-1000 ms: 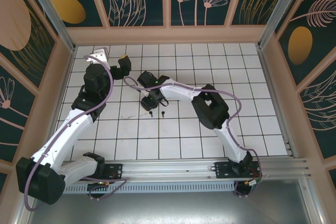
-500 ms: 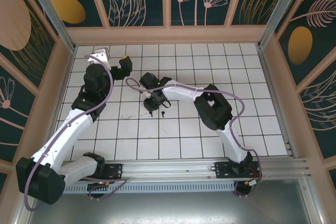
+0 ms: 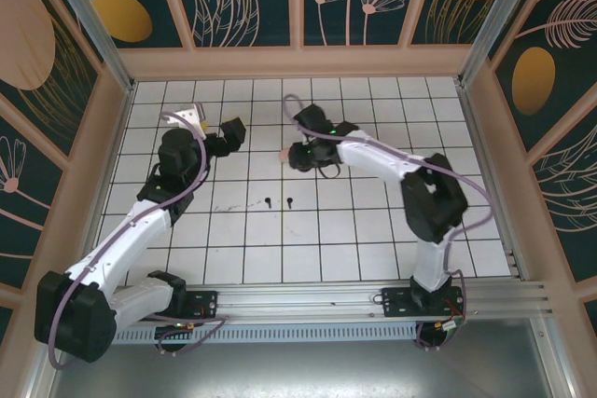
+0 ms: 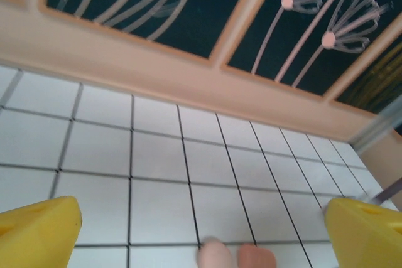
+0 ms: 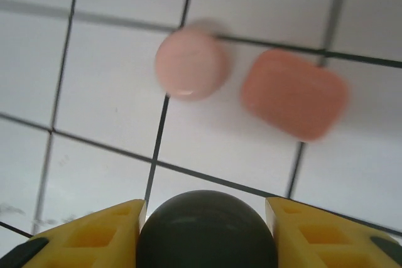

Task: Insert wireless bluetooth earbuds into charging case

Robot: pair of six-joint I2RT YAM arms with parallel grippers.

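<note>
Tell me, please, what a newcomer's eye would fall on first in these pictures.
Probably the right end effector over the far centre of the tiled table, its yellow fingers clamping a dark rounded object. Just ahead of it lie a pale pink round object and a salmon oblong object, while two black earbuds sit alone nearer the front edge.

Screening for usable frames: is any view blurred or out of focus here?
Right wrist: blurred, the pale pink round object and coral block smeared, the dark rounded thing at the bottom edge soft. Left wrist: slightly soft. Top external: sharp except for the motion-blurred right arm, evenly lit.
</note>
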